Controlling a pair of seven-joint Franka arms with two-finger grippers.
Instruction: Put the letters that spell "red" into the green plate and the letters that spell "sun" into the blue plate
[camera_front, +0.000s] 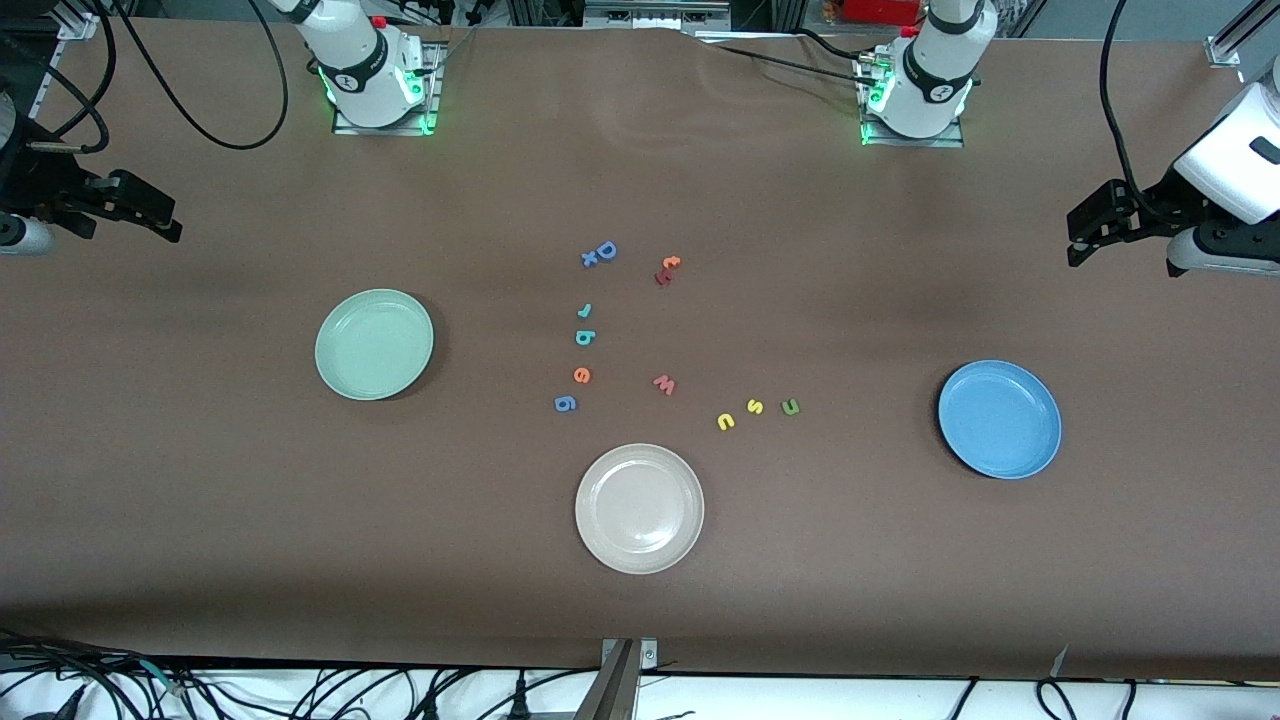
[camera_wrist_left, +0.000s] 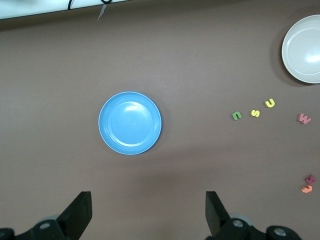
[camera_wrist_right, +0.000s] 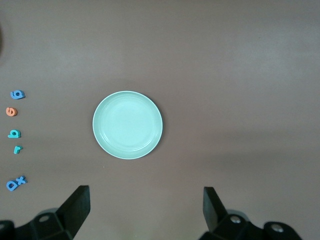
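**Start of sort: nothing moved yet, both arms parked**

Step in hand: none begun. All six task letters on the table (camera_front: 200, 520), both target plates bare.

Left gripper (camera_front: 1085, 235): up high over the left arm's end of the table, fingers spread wide, nothing held. Left wrist view looks straight down at the blue plate (camera_wrist_left: 130, 123). Right gripper (camera_front: 150, 215): same story over the right arm's end, fingers wide apart, empty, looking down on the green plate (camera_wrist_right: 127, 125). Both waiting.

Where things lie:
- Green plate toward the right arm's end, blue plate toward the left arm's end, each well in from the table edges. Cream plate (camera_front: 639, 508) mid-table, toward the edge nearest the front camera; not wanted.
- "red" set in a loose column at table centre: teal r (camera_front: 585, 310), teal d (camera_front: 585, 337) just nearer the camera, orange e (camera_front: 581, 375) nearer again.
- "sun" set in a short row btwn centre and blue plate: yellow u (camera_front: 725, 421), yellow s (camera_front: 755, 406), green n (camera_front: 790, 406).
- Decoys: blue D (camera_front: 604, 250) w/ a small x touching it, blue g (camera_front: 565, 403) just beside the e, red w (camera_front: 664, 384), orange/red pair (camera_front: 667, 269).

Next move, prob.: drop one gripper over a single letter, e.g. left on n, closest to its plate. Calls for a low, centred pinch; letters tiny and flat. Care needed w/ e: g sits close.
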